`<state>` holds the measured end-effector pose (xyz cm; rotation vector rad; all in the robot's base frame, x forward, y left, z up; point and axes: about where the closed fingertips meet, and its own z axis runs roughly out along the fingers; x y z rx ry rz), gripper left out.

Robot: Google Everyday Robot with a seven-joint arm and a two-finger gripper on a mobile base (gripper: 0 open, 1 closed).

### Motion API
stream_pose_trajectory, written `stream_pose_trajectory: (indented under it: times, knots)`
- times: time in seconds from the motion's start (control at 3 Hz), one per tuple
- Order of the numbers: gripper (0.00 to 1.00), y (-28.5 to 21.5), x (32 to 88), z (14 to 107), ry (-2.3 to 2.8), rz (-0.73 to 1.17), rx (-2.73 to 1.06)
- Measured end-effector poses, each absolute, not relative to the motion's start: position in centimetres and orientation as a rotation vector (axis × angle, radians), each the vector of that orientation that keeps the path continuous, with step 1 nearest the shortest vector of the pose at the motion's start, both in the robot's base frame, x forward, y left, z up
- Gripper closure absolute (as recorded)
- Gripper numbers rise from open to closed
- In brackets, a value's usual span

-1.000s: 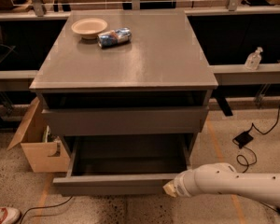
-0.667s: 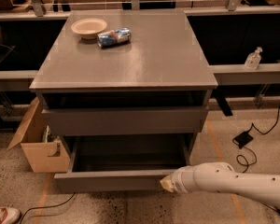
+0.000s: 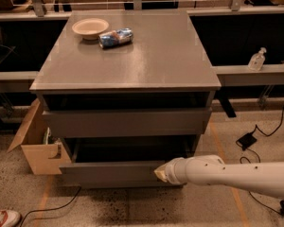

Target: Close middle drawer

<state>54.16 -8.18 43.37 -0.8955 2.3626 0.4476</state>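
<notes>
The middle drawer (image 3: 109, 173) stands pulled out of the grey cabinet, low in the view. Its slim front panel hangs well forward of the taller drawer front (image 3: 128, 123) above it, and the dark, shallow box shows behind the panel. The pincer (image 3: 161, 174), at the tip of the single white arm reaching in from the right edge, sits at the panel's outer face and appears to touch it. It is closed, and it does not seem to be holding anything.

The panel's long axis runs left to right across the view. The pincer meets it right of the middle, nearer the right end than the left. The drawer's travel runs at right angles to that axis, away from the camera and into the cabinet, so the closing push should go straight inward. Because the contact is off-centre, the drawer may skew on its slides if the push is not kept square.

On the tabletop (image 3: 146, 65) a pale bowl (image 3: 90, 27) and a can (image 3: 115, 37) lying on its side sit at the far left, clear of the work. An open cardboard box (image 3: 38, 150) stands on the floor just beside the cabinet's left side.
</notes>
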Motion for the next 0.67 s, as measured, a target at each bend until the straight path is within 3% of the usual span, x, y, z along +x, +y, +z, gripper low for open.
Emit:
stream_pose_trajectory:
  times: [0.67]
  knots:
    - [1.0, -6.4, 58.3, 43.9, 2.291, 0.4, -0.912]
